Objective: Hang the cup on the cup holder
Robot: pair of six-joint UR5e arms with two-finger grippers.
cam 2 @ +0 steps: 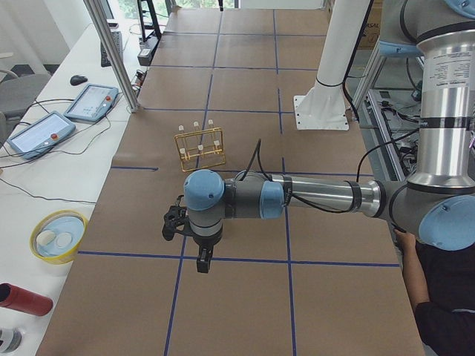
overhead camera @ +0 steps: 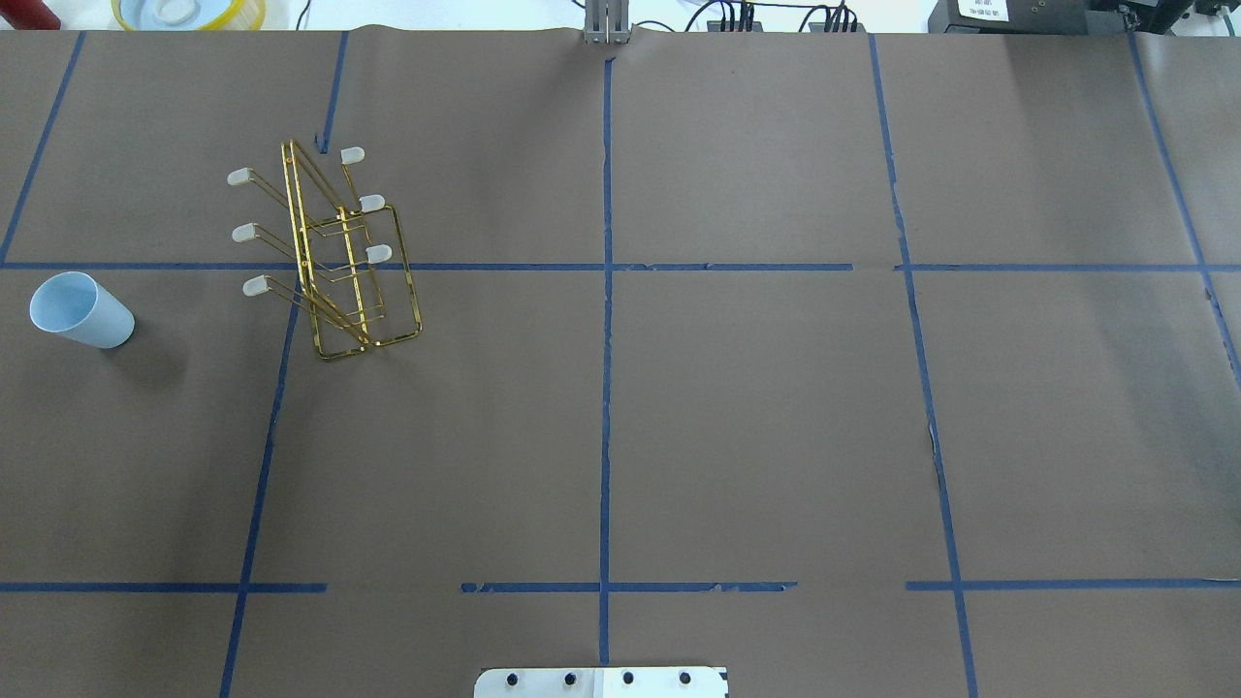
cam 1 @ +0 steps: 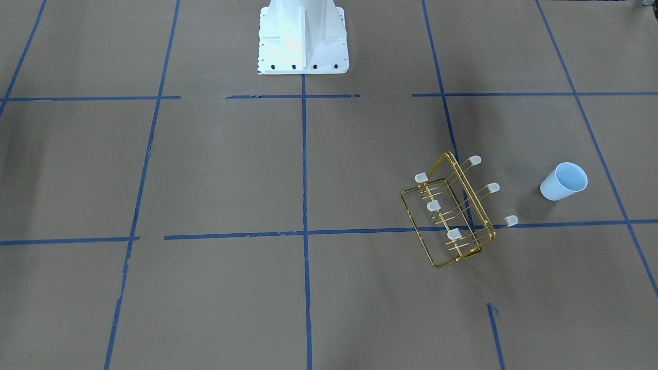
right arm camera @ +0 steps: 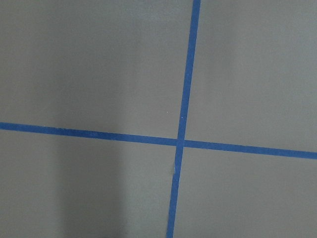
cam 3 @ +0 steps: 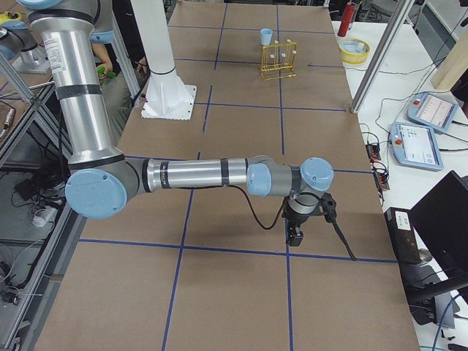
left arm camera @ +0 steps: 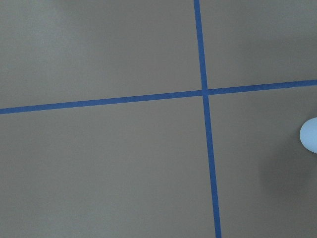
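Left gripper [cam 2: 202,261] hangs over the taped table [cam 2: 237,311], well apart from any edge.
Whether it or the right gripper [cam 3: 295,234] is spread or closed cannot be told. Cup [cam 1: 563,181] stands upright near the cup holder [cam 1: 452,210], not touching it, toward the table's left end.

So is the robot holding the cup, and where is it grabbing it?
No. The cup stands free on the table beside the cup holder; neither the left gripper nor the right gripper touches it.

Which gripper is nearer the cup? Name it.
The left gripper. Its wrist view catches the edge of the cup; the right gripper hangs far from it, its view showing only taped paper.
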